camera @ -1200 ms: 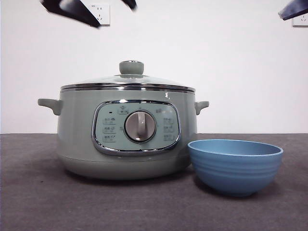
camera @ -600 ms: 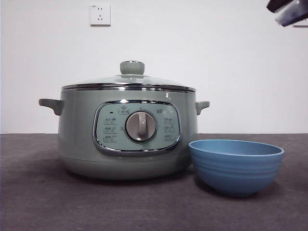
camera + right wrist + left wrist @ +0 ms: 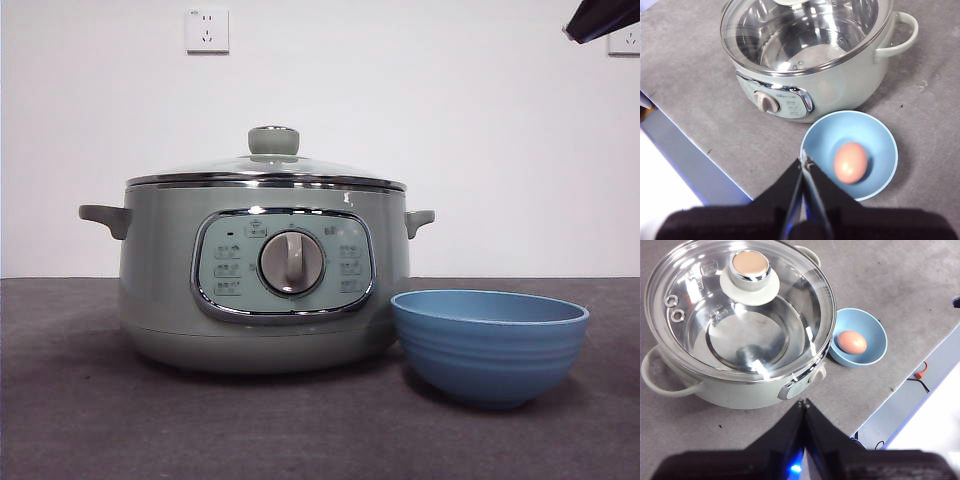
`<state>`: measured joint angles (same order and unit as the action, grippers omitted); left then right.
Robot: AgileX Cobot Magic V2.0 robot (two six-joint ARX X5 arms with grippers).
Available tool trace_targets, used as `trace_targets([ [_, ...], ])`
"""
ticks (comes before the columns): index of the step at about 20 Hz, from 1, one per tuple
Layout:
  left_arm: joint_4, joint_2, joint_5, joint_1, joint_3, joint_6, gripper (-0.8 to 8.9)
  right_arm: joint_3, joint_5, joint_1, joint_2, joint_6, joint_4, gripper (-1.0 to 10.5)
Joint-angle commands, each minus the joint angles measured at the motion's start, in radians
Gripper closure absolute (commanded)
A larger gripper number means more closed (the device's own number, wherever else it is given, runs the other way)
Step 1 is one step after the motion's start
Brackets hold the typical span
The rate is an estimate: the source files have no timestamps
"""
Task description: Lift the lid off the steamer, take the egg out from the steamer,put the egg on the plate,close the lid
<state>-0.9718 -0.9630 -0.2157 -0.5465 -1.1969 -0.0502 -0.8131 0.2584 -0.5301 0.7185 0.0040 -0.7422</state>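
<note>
sitting square on the steamer (image 3: 262, 290), the lid (image 3: 740, 310) is needing no fix, the egg (image 3: 850, 162) is resting in the plate (image 3: 880, 135), and both pinched-together grippers, left gripper (image 3: 804, 402) and right gripper (image 3: 805, 161), are hovering clear above.

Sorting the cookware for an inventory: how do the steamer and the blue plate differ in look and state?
The steamer is pale sage green and much wider and taller; the plate is blue, ribbed and low. The steamer is closed by its glass lid and looks empty through it; the plate is open and holds the egg. The steamer has side handles and a dial; the plate has neither. Both are round and stand on the grey table.
</note>
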Motion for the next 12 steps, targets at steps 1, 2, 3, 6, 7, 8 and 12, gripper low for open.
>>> trace_targets([
  [1, 0.017, 0.0, 0.008, -0.003, -0.003, -0.002, 8.18, 0.01, -0.002, -0.002, 0.0, 0.006, 0.003, 9.5],
  [2, 0.032, 0.0, 0.013, -0.002, -0.003, -0.002, 8.18, 0.01, -0.002, -0.002, 0.0, 0.006, 0.003, 9.5],
  [3, 0.036, 0.0, 0.012, -0.002, -0.003, -0.001, 8.18, 0.01, -0.002, -0.002, 0.0, 0.006, 0.003, 9.5],
  [6, 0.13, 0.011, 0.097, 0.017, -0.002, 0.125, 8.17, 0.01, -0.002, -0.002, 0.0, 0.006, 0.003, 9.5],
  [7, 0.2, 0.021, 0.124, 0.044, -0.001, 0.167, 8.17, 0.01, -0.002, -0.002, 0.0, 0.006, 0.002, 9.5],
  [8, 0.286, 0.041, 0.126, 0.093, 0.006, 0.204, 8.17, 0.01, -0.002, -0.002, 0.0, 0.006, 0.002, 9.5],
  [12, 0.7, 0.216, 0.011, 0.328, 0.23, 0.206, 8.17, 0.01, -0.002, -0.002, 0.0, 0.006, 0.001, 9.5],
])
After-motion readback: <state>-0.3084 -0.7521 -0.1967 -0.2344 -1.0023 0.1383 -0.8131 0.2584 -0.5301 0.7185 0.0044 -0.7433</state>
